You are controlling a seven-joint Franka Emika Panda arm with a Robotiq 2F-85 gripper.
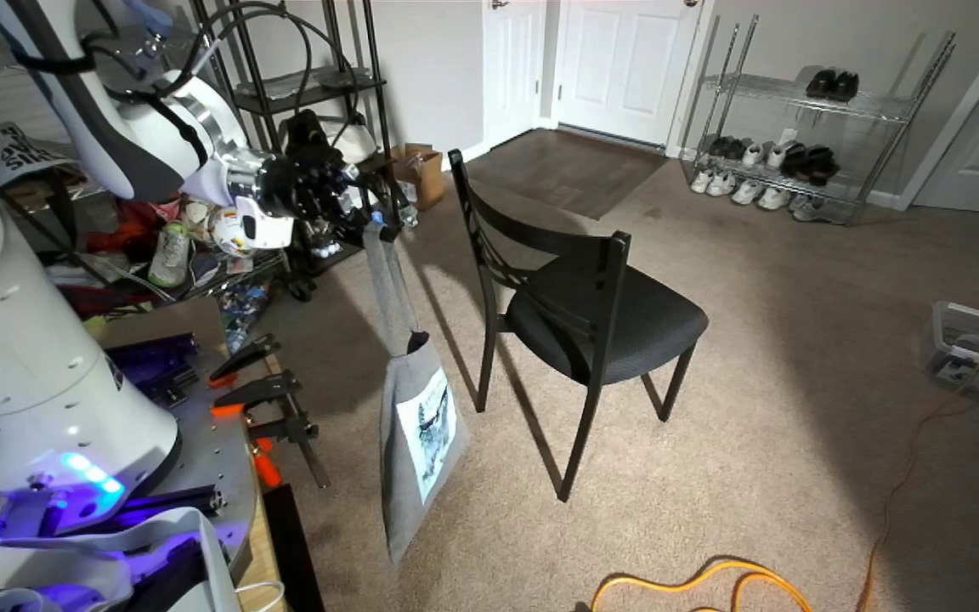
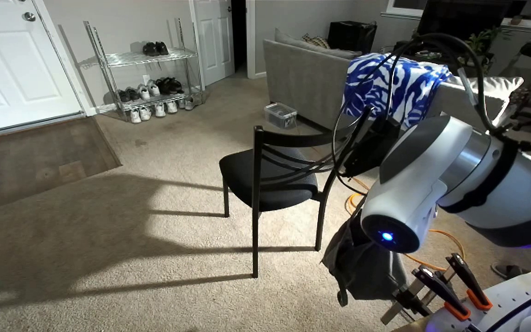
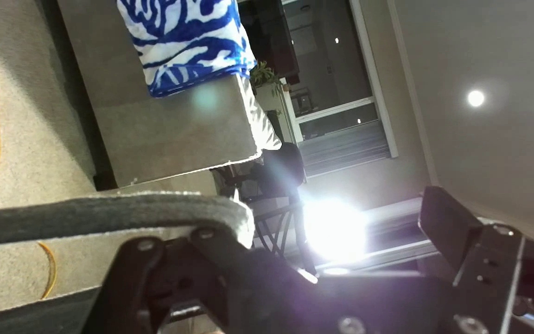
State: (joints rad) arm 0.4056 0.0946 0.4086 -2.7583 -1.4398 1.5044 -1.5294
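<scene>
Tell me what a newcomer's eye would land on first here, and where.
Probably the printed gray tote bag, hanging from the parted fingers beside the black chair. Next might come the blue-and-white blanket, draped over the couch in an exterior view, and the blinding white light low and right of center in the wrist view.

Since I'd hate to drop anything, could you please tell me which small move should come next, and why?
I'd probably close the end effector gently: the gray tote bag hangs by its strap, which appears looped over one finger; the opposite finger stands apart, so the strap might slip.
</scene>
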